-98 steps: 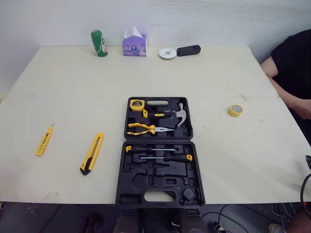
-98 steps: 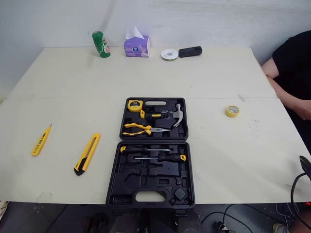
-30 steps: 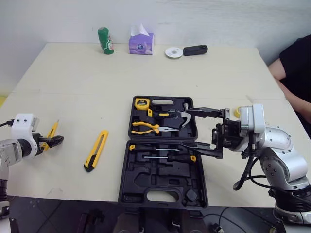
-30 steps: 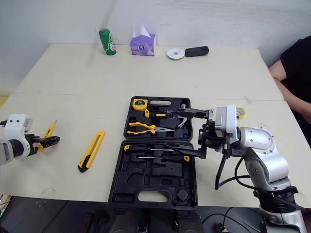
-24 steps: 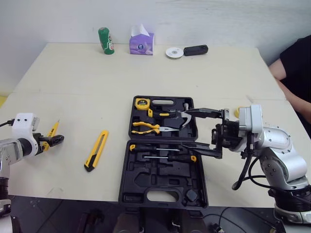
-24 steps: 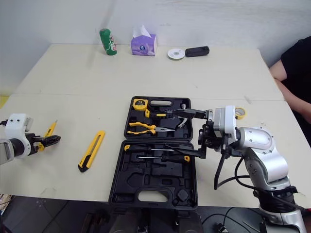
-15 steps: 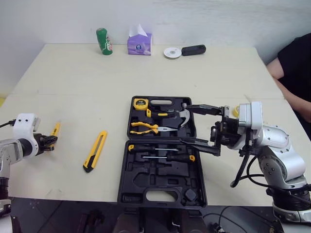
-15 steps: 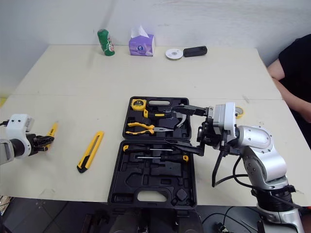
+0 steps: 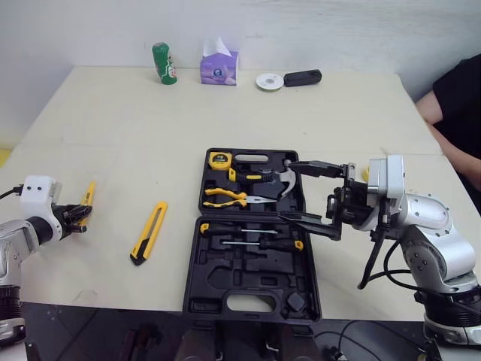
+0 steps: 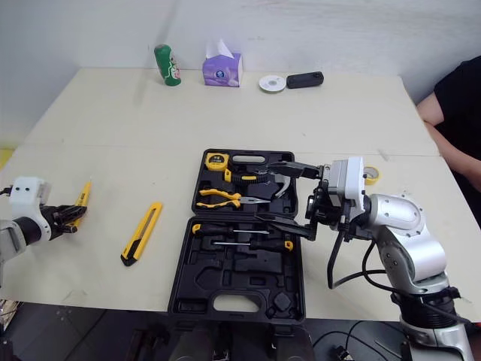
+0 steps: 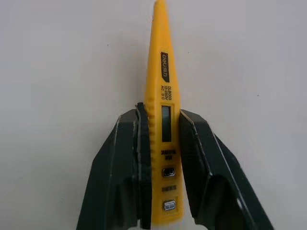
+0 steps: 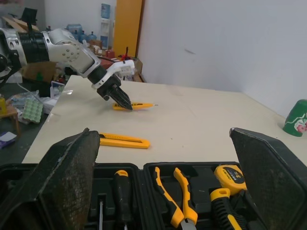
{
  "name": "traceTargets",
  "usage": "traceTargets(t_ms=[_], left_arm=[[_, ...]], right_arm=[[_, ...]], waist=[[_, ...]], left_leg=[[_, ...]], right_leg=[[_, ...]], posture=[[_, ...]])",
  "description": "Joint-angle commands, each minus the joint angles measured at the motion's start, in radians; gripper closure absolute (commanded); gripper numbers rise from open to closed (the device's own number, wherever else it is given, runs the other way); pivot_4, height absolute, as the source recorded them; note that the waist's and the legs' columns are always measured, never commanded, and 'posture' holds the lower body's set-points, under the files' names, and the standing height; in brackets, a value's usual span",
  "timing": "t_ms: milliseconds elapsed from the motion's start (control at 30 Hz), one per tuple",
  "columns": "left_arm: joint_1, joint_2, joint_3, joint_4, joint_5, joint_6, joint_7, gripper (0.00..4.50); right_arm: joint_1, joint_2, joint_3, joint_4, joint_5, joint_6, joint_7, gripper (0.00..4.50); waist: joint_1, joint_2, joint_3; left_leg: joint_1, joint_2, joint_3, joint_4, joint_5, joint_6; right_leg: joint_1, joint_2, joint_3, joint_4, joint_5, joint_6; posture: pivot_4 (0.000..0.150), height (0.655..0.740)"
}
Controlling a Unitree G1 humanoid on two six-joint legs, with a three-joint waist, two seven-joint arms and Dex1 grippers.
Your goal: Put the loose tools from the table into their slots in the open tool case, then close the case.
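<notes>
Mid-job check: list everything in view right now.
tool case: one, black, open, centre
tape measure: one, yellow, case's far half
pliers: one, yellow-handled, far half
hammer: one, steel-headed, far half
screwdrivers: two, black-yellow, near half
utility knife: one, yellow-black, left of case
tester pen: one, yellow, far left
tape roll: one, yellow, right of case
container: one, green, far edge
tissue box: one, purple, far edge
disc: one, white, far edge
device: one, black, beside disc
person: one, black sleeve, right edge
left tool: black, shut on tester pen
right tool: black, open above case
</notes>
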Motion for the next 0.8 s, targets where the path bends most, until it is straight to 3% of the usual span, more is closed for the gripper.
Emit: traceTargets(t_ms=[33,233,333,800], left_arm=[[0.059,0.054,0.075,-0.167,-0.075,-0.108,-0.194,3.98],[0.028,0.061,0.073,-0.258,-0.186,-0.217,-0.416,3.98],[0.006,0.054,-0.01,-0.312,-0.224,-0.247,-0.547,3.98],[-0.193,0.042,-0.447,-0.536,-0.193,-0.161,-0.697,3.98]], right_arm=[[0.026,-0.031,-0.046,-0.024,0.002,-0.012,0.012,0.0],[0.081,-0.043,-0.081,-0.006,-0.001,-0.038,0.03,0.0],[0.108,-0.057,-0.091,-0.009,-0.004,-0.042,0.049,0.0],[0.343,-0.118,-0.209,-0.129,-0.008,-0.068,0.047,0.0]], waist=[[-0.003,-0.003,0.001],[-0.001,-0.003,0.001],[-0.001,-0.003,0.001],[0.002,-0.004,0.001]], left_leg=[[-0.001,0.0,0.0,0.0,0.0,0.001],[-0.001,0.0,0.0,0.0,-0.001,0.001],[0.0,0.0,0.0,0.001,0.0,0.001],[0.0,0.0,0.001,0.001,0.001,0.003]], right_leg=[[0.0,0.0,0.0,0.0,0.0,0.0],[0.0,0.0,0.0,-0.002,0.0,0.0],[0.001,0.0,0.0,-0.002,0.0,0.0],[0.002,0.002,0.0,-0.001,0.0,0.0]], posture=[[0.15,0.74],[0.15,0.74],[0.15,0.74],[0.15,0.74]])
